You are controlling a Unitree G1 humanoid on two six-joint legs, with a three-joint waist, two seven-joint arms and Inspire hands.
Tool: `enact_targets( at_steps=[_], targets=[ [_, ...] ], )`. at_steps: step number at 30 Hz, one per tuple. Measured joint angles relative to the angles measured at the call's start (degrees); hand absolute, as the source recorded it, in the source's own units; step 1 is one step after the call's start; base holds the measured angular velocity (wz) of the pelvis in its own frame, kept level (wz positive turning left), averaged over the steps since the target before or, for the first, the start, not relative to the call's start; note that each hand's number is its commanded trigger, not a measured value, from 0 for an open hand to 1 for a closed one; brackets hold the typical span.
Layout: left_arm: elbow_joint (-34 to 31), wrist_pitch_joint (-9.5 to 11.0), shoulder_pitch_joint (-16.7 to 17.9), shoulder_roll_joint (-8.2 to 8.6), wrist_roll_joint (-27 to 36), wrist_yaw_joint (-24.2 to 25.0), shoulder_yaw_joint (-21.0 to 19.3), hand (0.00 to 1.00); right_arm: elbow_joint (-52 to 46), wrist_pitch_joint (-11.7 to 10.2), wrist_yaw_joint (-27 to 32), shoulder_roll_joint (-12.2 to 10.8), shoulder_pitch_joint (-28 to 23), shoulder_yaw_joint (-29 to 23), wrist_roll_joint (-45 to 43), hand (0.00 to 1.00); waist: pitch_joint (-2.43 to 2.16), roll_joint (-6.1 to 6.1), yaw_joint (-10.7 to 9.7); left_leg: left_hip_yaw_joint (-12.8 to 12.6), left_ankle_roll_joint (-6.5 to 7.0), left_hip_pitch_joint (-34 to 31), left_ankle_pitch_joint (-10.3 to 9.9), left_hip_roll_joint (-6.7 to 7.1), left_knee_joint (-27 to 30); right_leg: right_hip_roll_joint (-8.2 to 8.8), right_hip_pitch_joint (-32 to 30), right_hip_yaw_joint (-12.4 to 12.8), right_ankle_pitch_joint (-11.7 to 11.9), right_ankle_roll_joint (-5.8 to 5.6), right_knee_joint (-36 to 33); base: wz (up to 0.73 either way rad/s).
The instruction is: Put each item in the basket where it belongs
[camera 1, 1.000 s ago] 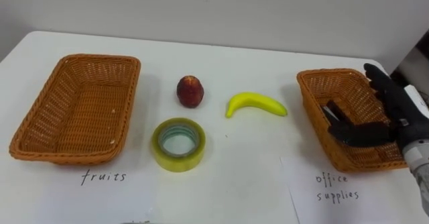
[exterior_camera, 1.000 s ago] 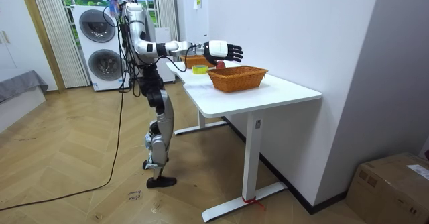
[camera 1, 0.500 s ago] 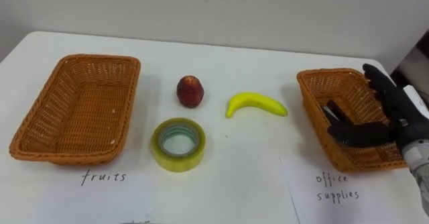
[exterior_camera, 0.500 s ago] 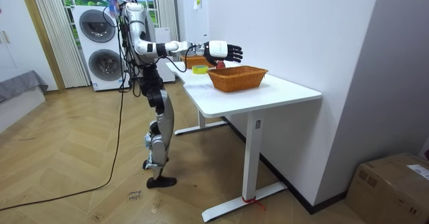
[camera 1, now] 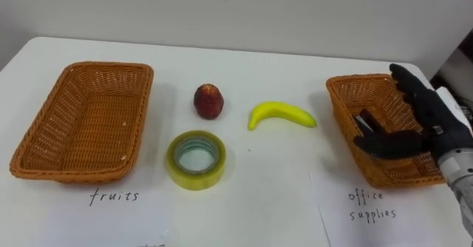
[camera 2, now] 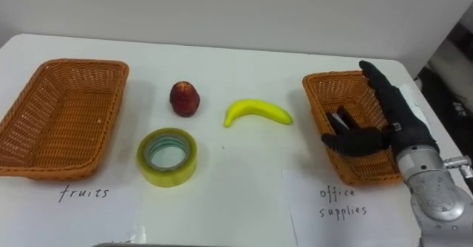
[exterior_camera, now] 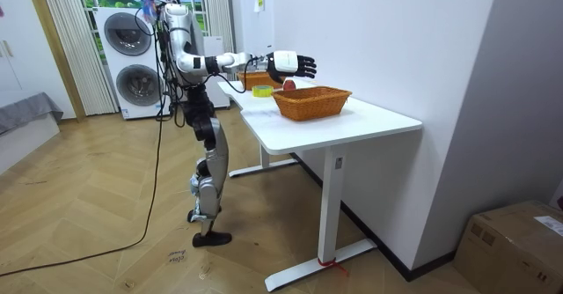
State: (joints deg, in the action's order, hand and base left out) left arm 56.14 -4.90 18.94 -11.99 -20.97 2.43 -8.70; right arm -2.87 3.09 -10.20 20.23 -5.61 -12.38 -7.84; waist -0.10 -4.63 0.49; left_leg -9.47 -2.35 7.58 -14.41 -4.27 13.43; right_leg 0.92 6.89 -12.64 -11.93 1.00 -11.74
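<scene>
A red apple [camera 1: 208,100], a yellow banana [camera 1: 281,114] and a yellowish tape roll [camera 1: 196,159] lie on the white table between two wicker baskets. The left basket [camera 1: 111,65] holds nothing. Over the right basket [camera 1: 353,81] hovers my right hand [camera 1: 432,121], open, fingers straight and thumb stretched leftward, holding nothing. A small dark item [camera 1: 365,120] lies inside that basket, partly behind the thumb. The room view has me standing at the table's long side with the right hand [exterior_camera: 290,64] out above a basket [exterior_camera: 312,102].
A sheet of paper with handwriting [camera 1: 114,196] lies in front of the left basket, and another [camera 1: 369,206] in front of the right one. The table [exterior_camera: 369,118] stands against a white wall. Its far edge runs close behind the baskets.
My right hand has drifted slightly left and further back over the right basket. The fruit, the tape and the baskets lie as before.
</scene>
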Motion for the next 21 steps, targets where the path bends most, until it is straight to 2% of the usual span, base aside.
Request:
enact_targets(
  at_steps=[6, 9, 14, 21],
  targets=[
    [0.2, 0.2, -0.6, -0.08, 0.0, -0.8, 0.0, 0.00, -4.5, 0.0, 0.1, 0.0, 0.1, 0.0, 0.1, 0.00, 0.03, -0.06, 0.8, -0.2, 0.00, -0.1, 0.0, 0.00, 0.0, -0.05, -0.2, 0.1, 0.0, 0.00, -0.1, -0.01],
    [0.3, 0.6, -1.2, -0.17, 0.1, -0.8, 0.0, 0.00, -6.9, -1.2, 0.2, 0.0, 0.6, 0.1, 0.2, 0.00, 0.27, -0.35, 1.6, -0.1, 0.00, 0.1, 0.0, 0.00, -0.1, -0.13, 0.1, 0.1, 0.0, 0.00, 0.1, 0.00],
    [0.9, 0.8, -1.6, -0.08, 0.0, -0.9, 0.0, 0.00, -7.3, -1.8, 0.1, -0.1, 3.3, 3.0, 0.3, 0.00, 0.35, -0.59, 2.0, -0.1, 0.00, 0.1, 0.0, 0.00, -0.1, -0.24, 0.1, 0.1, 0.0, 0.00, 0.0, 0.00],
    [0.6, 0.1, -2.1, 0.06, -2.4, -1.1, 1.3, 0.00, -8.0, -1.7, -0.5, -0.2, 4.8, 6.3, 0.8, 0.00, 0.22, 0.11, 4.3, 0.1, 0.01, -0.4, 0.0, 0.07, -0.8, -0.13, 0.0, -0.2, 0.0, -0.01, 0.1, 0.01]
  ],
)
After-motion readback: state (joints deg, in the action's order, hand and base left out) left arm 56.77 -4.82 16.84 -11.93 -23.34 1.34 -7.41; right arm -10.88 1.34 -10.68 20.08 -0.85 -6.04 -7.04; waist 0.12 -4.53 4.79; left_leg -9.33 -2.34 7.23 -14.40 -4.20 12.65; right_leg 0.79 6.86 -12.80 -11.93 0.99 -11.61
